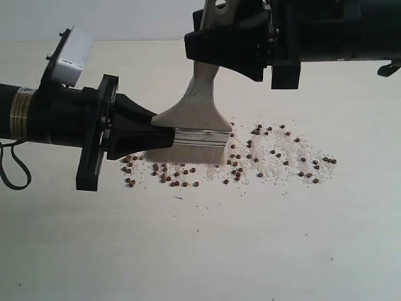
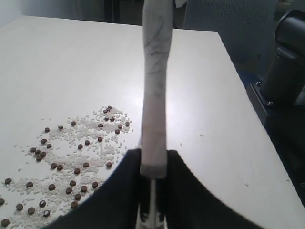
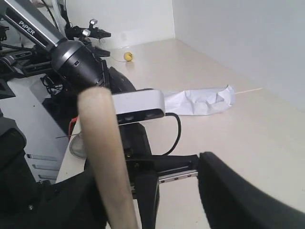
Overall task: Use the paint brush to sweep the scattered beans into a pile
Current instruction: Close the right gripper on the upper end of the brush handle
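Observation:
The paint brush (image 1: 199, 100) is held upright above the table, whitish bristles down. My left gripper (image 1: 164, 133) is shut on its silver ferrule and shoulder from the left. In the left wrist view, the brush (image 2: 155, 95) rises edge-on between the two dark fingers, and beans (image 2: 71, 171) lie beside it. My right gripper (image 1: 210, 39) hangs at the top around the handle. In the right wrist view, the handle (image 3: 107, 152) stands close to one finger, with a wide gap to the other finger (image 3: 228, 191); this gripper (image 3: 152, 191) is open.
Fine pale crumbs (image 1: 282, 157) are mixed through the bean strip, which runs left to right across the table's middle. The table edge (image 2: 238, 71) drops off beyond the brush. A white wrist camera (image 1: 70, 55) sits on the left arm. Crumpled white cloth (image 3: 205, 101) lies on the table.

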### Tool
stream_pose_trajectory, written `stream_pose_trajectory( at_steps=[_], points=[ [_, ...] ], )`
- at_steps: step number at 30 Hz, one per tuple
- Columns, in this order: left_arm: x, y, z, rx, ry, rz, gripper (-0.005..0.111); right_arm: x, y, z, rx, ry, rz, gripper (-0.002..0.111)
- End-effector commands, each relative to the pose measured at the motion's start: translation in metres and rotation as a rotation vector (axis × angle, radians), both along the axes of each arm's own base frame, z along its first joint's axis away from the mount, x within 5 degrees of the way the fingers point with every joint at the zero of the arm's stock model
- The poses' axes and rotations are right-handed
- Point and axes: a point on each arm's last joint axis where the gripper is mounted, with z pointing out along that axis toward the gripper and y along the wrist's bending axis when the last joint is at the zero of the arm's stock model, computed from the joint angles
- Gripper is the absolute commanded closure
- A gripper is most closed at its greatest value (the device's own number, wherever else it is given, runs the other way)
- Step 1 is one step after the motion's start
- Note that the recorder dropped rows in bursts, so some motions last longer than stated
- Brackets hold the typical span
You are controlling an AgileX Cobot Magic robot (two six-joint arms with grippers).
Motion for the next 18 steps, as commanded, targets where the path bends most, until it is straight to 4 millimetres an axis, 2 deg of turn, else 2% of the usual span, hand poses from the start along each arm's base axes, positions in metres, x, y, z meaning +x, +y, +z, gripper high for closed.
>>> stream_pose_trajectory(
  at_steps=[1, 4, 6, 8, 12, 18],
  points=[
    [-0.001, -0.0007, 0.0022, -0.025, -0.012, -0.01, 0.107, -0.0021, -0.0004, 0.0102, 0.024, -0.026, -0.011, 0.056],
    [-0.0006, -0.0008, 0.0025, -0.029, -0.013, -0.005, 0.107, -0.0022, -0.0004, 0.0103, 0.024, -0.026, -0.011, 0.059],
    [-0.0004, -0.0008, 0.0026, -0.03, -0.015, -0.004, 0.107, -0.0019, -0.0003, 0.0097, 0.024, -0.016, -0.012, 0.066],
    [-0.0004, -0.0008, 0.0026, -0.03, -0.015, -0.004, 0.107, -0.0019, -0.0003, 0.0097, 0.024, -0.016, -0.012, 0.077],
    [-0.0006, -0.0008, 0.0025, -0.029, -0.017, -0.006, 0.107, -0.0019, -0.0003, 0.0097, 0.024, -0.016, -0.012, 0.107],
    [-0.0004, -0.0008, 0.0026, -0.03, -0.017, -0.005, 0.107, -0.0019, -0.0003, 0.0097, 0.026, -0.004, -0.012, 0.108]
  ],
)
